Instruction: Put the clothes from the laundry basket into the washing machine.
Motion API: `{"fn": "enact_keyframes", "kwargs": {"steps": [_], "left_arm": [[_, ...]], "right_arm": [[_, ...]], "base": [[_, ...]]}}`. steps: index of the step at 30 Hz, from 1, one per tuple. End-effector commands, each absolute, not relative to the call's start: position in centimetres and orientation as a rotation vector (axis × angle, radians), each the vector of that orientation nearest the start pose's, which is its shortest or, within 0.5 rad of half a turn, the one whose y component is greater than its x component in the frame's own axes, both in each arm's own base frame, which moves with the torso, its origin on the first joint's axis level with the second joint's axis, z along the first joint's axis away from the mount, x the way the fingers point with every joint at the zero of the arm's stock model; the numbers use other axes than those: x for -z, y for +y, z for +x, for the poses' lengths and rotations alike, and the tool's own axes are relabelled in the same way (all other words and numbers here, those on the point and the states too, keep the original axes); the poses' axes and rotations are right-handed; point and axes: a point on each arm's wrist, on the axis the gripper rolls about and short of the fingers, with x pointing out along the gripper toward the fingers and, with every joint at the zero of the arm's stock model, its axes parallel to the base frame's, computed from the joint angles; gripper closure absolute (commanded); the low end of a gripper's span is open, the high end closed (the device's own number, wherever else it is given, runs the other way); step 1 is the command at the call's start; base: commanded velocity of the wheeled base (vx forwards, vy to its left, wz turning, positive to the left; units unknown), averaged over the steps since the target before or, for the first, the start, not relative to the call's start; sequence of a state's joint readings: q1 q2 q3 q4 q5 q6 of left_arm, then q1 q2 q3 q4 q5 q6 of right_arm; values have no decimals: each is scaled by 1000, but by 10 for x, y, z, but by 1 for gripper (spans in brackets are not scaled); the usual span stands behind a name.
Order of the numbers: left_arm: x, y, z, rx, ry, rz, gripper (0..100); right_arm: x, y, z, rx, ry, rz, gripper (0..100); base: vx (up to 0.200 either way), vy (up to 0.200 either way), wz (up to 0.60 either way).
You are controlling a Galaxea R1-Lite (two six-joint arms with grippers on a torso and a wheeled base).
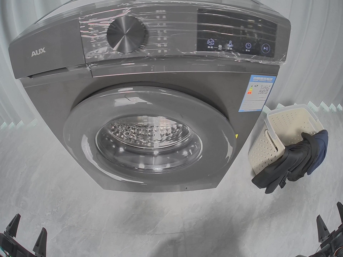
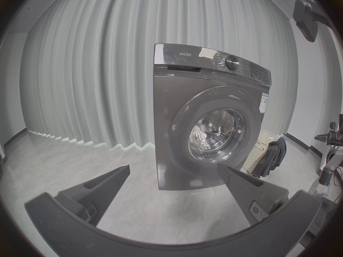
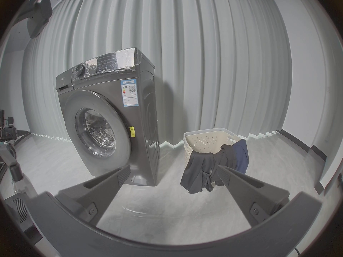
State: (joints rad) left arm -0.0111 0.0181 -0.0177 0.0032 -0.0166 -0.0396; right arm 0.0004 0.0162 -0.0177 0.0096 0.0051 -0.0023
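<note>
On the floor ahead of you: washing machine [image 1: 150, 90], round door [image 1: 148, 141] shut, drum visible through the glass. Just beside the machine's right side stands the laundry basket [image 1: 286, 122], cream and perforated. Clothes [image 1: 293, 161], dark pieces plus a blue one, hang over the basket's near rim toward the floor. Your left gripper [image 1: 29, 225] is low at left, fingers spread, nothing held. Your right gripper [image 1: 329, 213] is low at right, likewise spread and empty, well apart from the basket.
</note>
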Motion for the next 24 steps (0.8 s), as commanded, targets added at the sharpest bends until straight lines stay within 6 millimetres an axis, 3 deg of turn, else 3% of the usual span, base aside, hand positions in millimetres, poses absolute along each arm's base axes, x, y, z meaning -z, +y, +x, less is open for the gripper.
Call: {"fn": "enact_keyframes", "kwargs": {"steps": [1, 15, 24], "left_arm": [[-76, 0, -23, 28, 2, -41, 0], [-76, 0, -23, 28, 2, -41, 0], [-76, 0, -23, 26, 2, -40, 0]], "right_arm": [[-75, 0, -23, -6, 11, -2, 0], [-75, 0, -23, -5, 11, 2, 0], [-75, 0, -23, -6, 11, 5, 0]], "base": [[0, 0, 0], [0, 0, 0], [0, 200, 0]]}}
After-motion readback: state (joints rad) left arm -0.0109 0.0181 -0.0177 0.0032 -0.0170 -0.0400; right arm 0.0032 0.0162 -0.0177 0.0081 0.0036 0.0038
